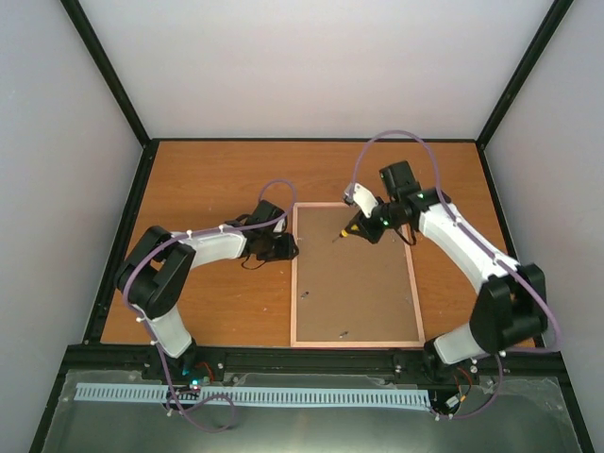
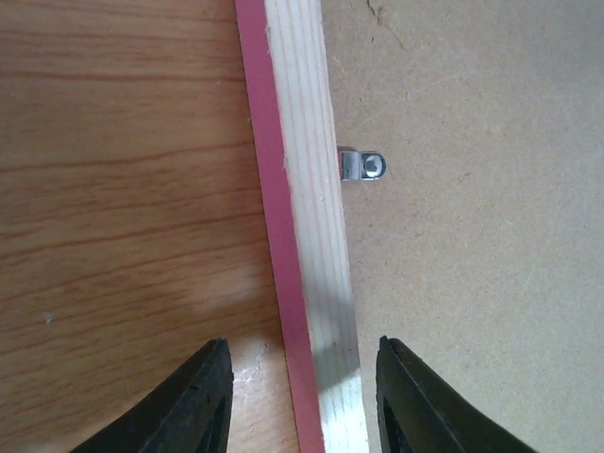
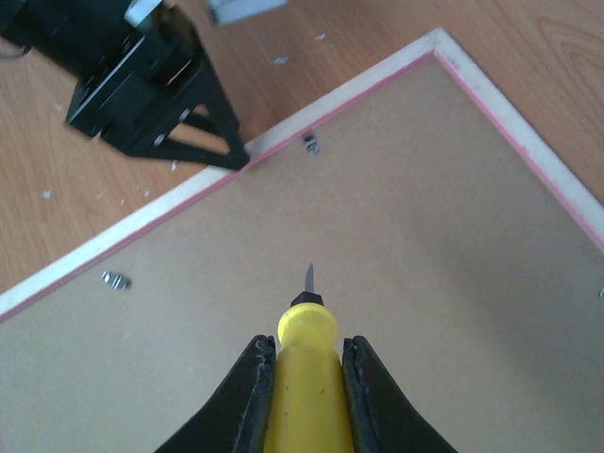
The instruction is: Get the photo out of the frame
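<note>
The frame (image 1: 293,283) lies back up at the centre of the overhead view, on the wooden table (image 1: 226,311). Its pale rail and thin pink edge surround a brown backing board (image 1: 354,283).

The left gripper (image 1: 291,247) sits at the frame's upper left rail. In its own wrist view the gripper (image 2: 302,377) is moderately open and holds nothing. One finger (image 2: 193,401) is over the table and the other over the board, with the rail between them. Whether they touch the rail I cannot tell. A small metal clip (image 2: 363,167) sits on the board against the rail, in the upper middle of that view.

The right gripper (image 3: 304,354) is closed tight on a yellow-handled screwdriver (image 3: 304,396). The tip points over the board's upper part, between two clips (image 3: 310,143) along the rail.
</note>
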Robot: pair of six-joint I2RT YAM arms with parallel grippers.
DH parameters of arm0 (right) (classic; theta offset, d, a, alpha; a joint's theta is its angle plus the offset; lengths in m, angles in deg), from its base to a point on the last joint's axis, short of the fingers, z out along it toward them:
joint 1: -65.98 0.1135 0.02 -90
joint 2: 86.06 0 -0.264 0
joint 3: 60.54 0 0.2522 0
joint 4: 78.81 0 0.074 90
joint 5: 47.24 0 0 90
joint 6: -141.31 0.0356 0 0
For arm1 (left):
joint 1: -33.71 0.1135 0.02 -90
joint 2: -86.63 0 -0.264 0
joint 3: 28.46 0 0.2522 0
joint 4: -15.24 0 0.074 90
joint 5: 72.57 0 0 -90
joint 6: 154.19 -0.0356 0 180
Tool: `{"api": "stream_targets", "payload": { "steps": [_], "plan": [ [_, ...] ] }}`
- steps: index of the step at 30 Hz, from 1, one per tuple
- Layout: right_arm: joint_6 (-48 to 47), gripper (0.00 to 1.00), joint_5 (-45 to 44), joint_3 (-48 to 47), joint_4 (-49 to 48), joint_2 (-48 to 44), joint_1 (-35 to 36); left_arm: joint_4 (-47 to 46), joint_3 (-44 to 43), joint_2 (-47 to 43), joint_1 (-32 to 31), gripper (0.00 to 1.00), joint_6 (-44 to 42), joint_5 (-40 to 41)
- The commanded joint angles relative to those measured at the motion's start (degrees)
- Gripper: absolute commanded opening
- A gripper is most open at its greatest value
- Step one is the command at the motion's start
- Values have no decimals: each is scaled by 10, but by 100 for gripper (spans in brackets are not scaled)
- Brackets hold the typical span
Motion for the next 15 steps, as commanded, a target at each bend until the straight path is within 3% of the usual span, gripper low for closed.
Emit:
{"api": "stream_targets", "payload": {
  "steps": [1, 7, 15],
  "plan": [
    [25, 3, 38, -78, -13, 86, 1, -27, 14, -1, -3, 43, -7, -18],
    [47, 3, 55, -179, 1, 213, 22, -41, 32, -4, -6, 46, -7, -24],
    [57, 3, 110, -244, 21, 299, 46, -41, 41, 7, -6, 36, -7, -17]
  ]
}}
